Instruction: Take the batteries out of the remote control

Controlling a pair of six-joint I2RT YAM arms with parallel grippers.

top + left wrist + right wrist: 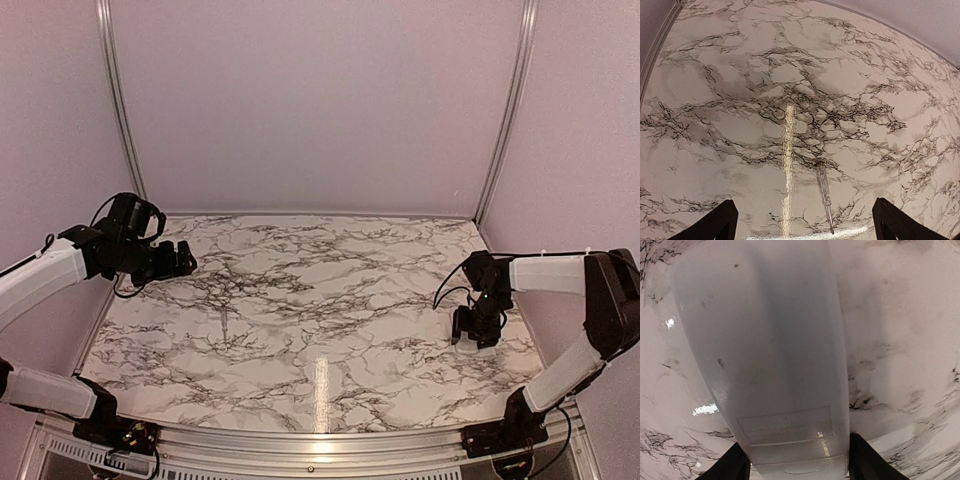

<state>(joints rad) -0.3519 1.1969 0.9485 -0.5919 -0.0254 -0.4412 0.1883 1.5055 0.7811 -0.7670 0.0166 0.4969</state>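
Observation:
The remote control (770, 355) is a flat white bar that fills the right wrist view, with a faint rectangular outline near its close end. My right gripper (796, 462) is part open around it, one dark finger beside each long edge. From above, the right gripper (474, 338) sits low over the table's right side, and only a bit of the white remote control (464, 346) shows under it. The batteries are hidden. My left gripper (186, 262) hangs open over the far left of the table. Its fingertips (720, 222) stand wide apart with nothing between them.
The marble-patterned table (320, 300) is bounded by pale walls at the back and sides and a metal rail at the near edge. A thin clear stick-like thing (825, 197) lies on the table in the left wrist view, beside a strip of glare.

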